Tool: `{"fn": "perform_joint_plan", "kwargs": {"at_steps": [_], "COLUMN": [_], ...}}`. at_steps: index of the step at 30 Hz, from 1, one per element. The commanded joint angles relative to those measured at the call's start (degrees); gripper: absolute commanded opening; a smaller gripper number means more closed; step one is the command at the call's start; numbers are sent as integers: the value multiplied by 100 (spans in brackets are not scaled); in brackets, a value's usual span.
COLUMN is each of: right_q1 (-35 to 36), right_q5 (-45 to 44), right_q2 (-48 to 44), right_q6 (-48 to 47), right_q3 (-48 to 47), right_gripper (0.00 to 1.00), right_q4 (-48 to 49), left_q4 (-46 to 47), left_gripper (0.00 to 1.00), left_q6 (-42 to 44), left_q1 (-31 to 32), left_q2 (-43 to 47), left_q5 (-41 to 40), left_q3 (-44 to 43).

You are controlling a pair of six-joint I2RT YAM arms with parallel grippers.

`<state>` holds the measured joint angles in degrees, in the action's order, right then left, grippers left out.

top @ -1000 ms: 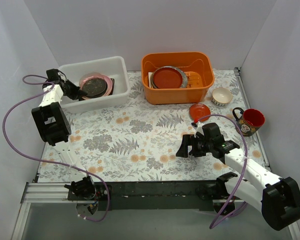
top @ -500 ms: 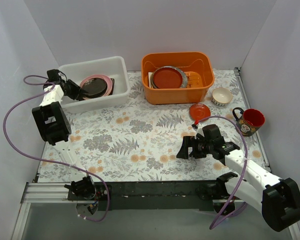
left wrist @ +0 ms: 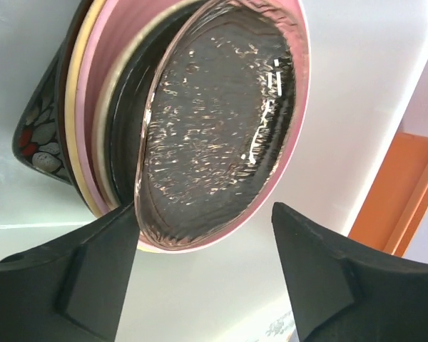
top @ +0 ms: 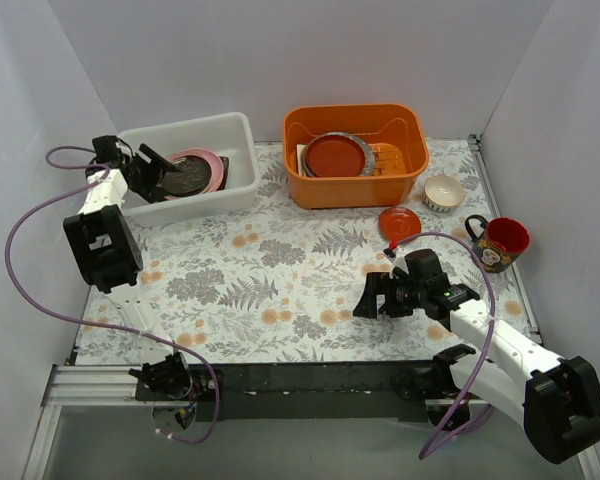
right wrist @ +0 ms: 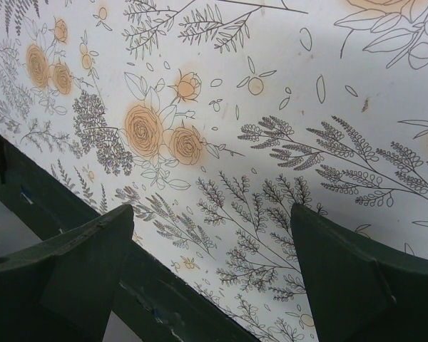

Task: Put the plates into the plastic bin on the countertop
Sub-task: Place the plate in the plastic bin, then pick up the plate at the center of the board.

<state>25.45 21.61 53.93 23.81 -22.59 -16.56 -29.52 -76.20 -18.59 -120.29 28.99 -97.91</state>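
Several plates are stacked in the white plastic bin (top: 205, 205). On top lies a clear pink scalloped glass plate (left wrist: 221, 121) over a dark dish and a pink plate (left wrist: 300, 107). A black square pebble-patterned plate (left wrist: 39, 142) pokes out underneath. My left gripper (top: 152, 170) is open at the stack's near rim, its jaws either side of the glass plate's edge and gripping nothing. A small red plate (top: 399, 222) lies on the countertop (top: 280, 270). My right gripper (top: 372, 295) hangs open and empty over the countertop (right wrist: 271, 85) near its front edge.
An orange tub (top: 355, 185) holding a red plate and other dishes stands at the back centre. A small cream bowl (top: 444, 192) and a red mug (top: 504, 243) sit at the right. The dark front rail (right wrist: 164, 299) runs below the right gripper.
The left gripper has opened and let go of the glass plate, which now lies on the stack in the bin. The right arm has barely moved.
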Motion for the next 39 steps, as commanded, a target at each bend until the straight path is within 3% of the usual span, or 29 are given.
{"fn": "perform_joint_plan", "kwargs": {"at_steps": [1, 9, 13, 18, 25, 33, 39], "right_q1": [-40, -58, -67, -128, -672, -1429, -1517], "right_q5": [90, 72, -7, -305, -552, -473, -1683], "right_q2": [-23, 214, 293, 223, 30, 135, -207], "right_q6": [36, 62, 53, 202, 1081, 2259, 2987], "right_q3": [-202, -509, -746, -905, -782, -589, -563], "right_gripper": [98, 98, 98, 98, 98, 98, 96], "right_q4": [126, 170, 109, -5, 468, 917, 584], "left_q4": [-177, -344, -625, -643, -889, -1267, -1215], "left_gripper": [76, 86, 86, 87, 89, 91, 91], "left_q6": [229, 264, 290, 325, 668, 1046, 950], "left_q1": [-31, -22, -22, -31, 145, 918, 1243], "left_q2": [664, 1086, 946, 1367, 2254, 3133, 3801], "left_q5": [-306, -184, 18, -315, -763, -1352, -1151], "left_q3": [97, 44, -158, -44, -53, 166, 885]}}
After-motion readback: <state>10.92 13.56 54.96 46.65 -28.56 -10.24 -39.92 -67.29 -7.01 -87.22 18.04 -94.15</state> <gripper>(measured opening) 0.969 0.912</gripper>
